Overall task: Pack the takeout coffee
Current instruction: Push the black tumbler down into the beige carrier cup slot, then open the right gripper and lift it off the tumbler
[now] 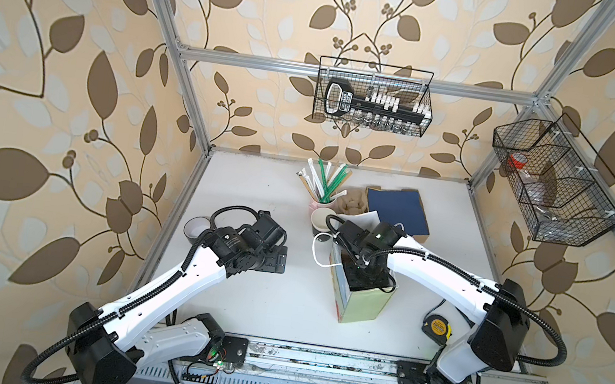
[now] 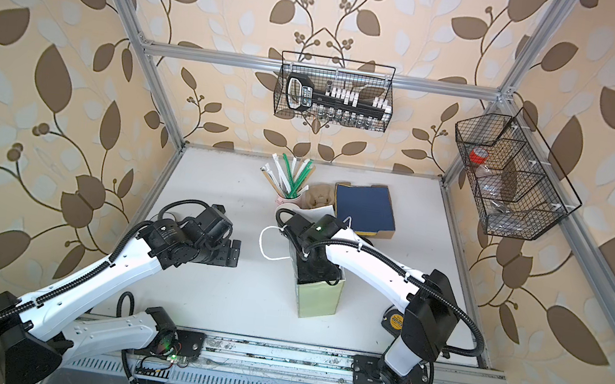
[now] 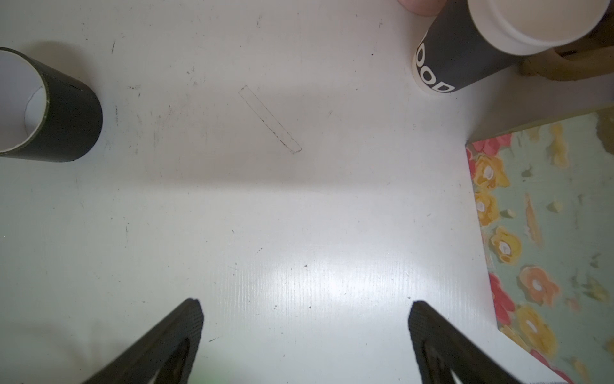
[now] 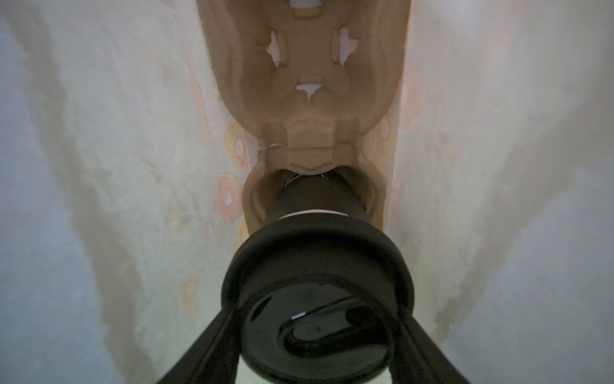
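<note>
Right wrist view: the right tool (image 4: 319, 311) is partly closed, its two black fingers (image 4: 212, 335) pressed to opposite flanks of the glossy black plastic lid (image 4: 317, 266) on a small black paper cup (image 4: 315, 202). The cup is upright, its base set in one well of a brown moulded-pulp carrier (image 4: 305, 109) lying in the bottom of a floral-printed green paper bag (image 4: 116, 166). Whether it is fully seated cannot be told.

In both top views the bag (image 1: 363, 305) stands on the white worktop (image 1: 262, 308), with the right arm reaching down into it.

Left wrist view: the left tool (image 3: 305, 303) hangs wide and empty over the worktop. A second, unlidded black paper cup with white lettering (image 3: 465, 56) stands well ahead of it.

Handling, as judged: the cup is light and thin-walled, so a hard pinch would dent it. The lid is smooth, likely slippery, and may pop off if it bears the load. The surer hold is just beneath the lid, where the rolled rim stiffens the wall.
</note>
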Available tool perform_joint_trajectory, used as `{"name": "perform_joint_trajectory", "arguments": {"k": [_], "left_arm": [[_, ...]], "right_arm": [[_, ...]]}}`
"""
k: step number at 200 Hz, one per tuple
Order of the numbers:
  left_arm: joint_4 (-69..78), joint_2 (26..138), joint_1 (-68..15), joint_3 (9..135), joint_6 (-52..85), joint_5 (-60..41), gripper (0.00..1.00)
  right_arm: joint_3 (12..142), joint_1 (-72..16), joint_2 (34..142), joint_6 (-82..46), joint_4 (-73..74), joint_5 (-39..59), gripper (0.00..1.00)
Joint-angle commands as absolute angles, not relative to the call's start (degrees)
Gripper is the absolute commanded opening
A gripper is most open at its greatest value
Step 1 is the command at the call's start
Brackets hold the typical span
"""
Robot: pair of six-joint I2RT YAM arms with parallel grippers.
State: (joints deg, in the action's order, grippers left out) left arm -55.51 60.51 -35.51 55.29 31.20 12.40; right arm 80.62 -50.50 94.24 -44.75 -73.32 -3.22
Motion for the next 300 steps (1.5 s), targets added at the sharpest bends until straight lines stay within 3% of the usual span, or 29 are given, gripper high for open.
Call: {"name": "perform_joint_trajectory", "arguments": {"k": [1, 104, 156, 163, 300], "left_arm": [[-56.17, 60.73, -34.80, 56.07, 30.15, 13.27, 0.99], [-56.16, 61.31, -34.76, 56.16, 29.97, 13.01, 0.99], [-56.16, 61.61, -34.74, 56.16, 29.95, 12.92, 0.99], [-56.16, 61.62, -34.74, 56.16, 29.86, 12.85, 0.99], [-56.07, 62.27, -34.73, 56.16, 29.79, 12.48, 0.99]], "right_arm": [[82.95, -50.85, 95.01, -44.77, -76.10, -5.03, 0.66], [85.91, -50.80, 94.66, -43.96, -76.63, -5.09, 0.88], [86.30, -50.76, 94.26, -44.08, -77.12, -5.44, 0.94], [86.54, -50.80, 94.18, -44.28, -77.44, -5.64, 1.00], [91.76, -50.44, 95.58, -42.88, -81.94, -9.71, 1.00]]}}
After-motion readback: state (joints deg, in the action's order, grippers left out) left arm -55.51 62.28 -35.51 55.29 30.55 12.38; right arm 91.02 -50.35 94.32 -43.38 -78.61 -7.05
